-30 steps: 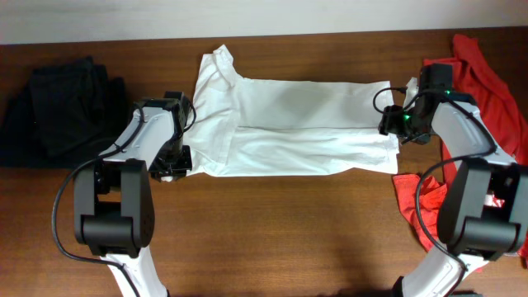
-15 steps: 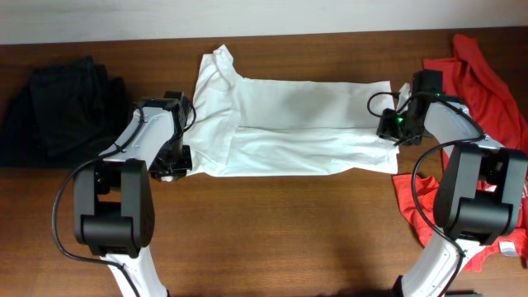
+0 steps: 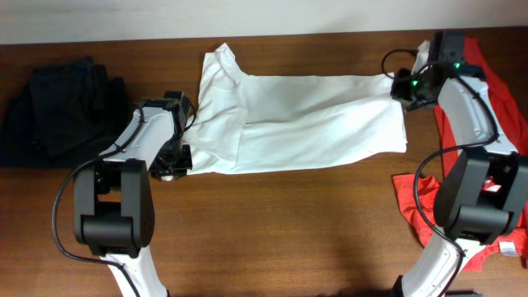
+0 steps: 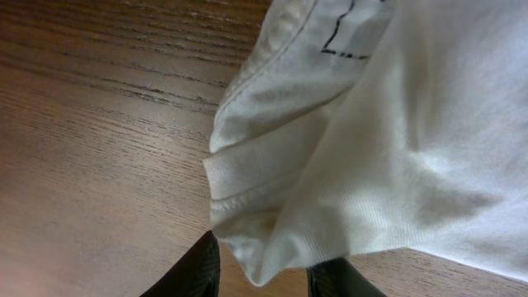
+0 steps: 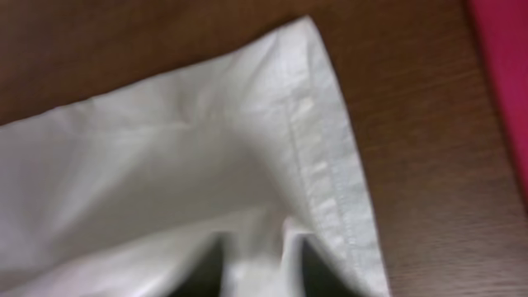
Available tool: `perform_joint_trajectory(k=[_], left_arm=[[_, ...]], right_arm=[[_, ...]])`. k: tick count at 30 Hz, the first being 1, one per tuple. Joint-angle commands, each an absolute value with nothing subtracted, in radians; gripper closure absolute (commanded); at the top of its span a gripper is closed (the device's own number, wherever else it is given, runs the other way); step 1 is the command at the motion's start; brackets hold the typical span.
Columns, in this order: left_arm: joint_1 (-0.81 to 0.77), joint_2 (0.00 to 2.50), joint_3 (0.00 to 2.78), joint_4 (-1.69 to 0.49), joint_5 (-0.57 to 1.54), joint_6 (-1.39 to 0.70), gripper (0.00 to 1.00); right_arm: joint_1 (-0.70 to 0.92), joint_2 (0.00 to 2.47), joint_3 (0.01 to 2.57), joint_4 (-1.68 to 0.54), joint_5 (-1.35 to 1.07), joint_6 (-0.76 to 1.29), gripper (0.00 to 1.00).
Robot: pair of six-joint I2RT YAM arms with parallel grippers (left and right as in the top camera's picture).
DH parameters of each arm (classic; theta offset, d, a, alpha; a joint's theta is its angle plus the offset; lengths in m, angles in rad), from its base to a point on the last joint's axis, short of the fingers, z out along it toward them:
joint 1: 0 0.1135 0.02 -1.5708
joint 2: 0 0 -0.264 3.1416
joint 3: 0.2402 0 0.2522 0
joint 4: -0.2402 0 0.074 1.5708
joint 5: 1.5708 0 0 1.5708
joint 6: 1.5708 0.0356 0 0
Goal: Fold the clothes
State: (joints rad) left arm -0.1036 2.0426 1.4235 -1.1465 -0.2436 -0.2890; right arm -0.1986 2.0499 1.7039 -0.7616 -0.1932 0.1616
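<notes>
Brown wood-grain tabletop (image 3: 289,239), pale wall (image 3: 247,15) behind its far edge. L pincer (image 4: 262,279): fingers part open around a bunched fold of the white T-shirt (image 3: 305,124), stitched seam edge right above the tips, bare wood to one side. Thin black lines (image 4: 337,37) on the cloth further up in the L wrist view, too partial to read as letters. R pincer (image 5: 256,268): fingers part open w/ a ridge of the same shirt between them, just inside a hemmed corner that lies flat on the wood. From overhead the shirt is spread lengthwise across the middle of the tabletop toward the far edge, L pincer at its left end, R pincer at its far right corner. Red T-shirt (image 3: 495,91) is crumpled along the right edge, no lettering legible. Dark clothes (image 3: 62,111) are piled at the far left corner.
</notes>
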Motion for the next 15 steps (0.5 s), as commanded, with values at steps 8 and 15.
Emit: perform_joint_trajectory(k=[8,15], left_arm=[[-0.100,2.048,1.418,-1.141,-0.251,-0.303,0.66],[-0.101,2.048,1.418,-1.138,-0.248,-0.303,0.66]], right_arm=[[-0.204,2.056,1.613,-0.952,-0.021,0.137,0.35],[-0.204,2.056,1.413,-0.833,-0.021,0.112,0.48]])
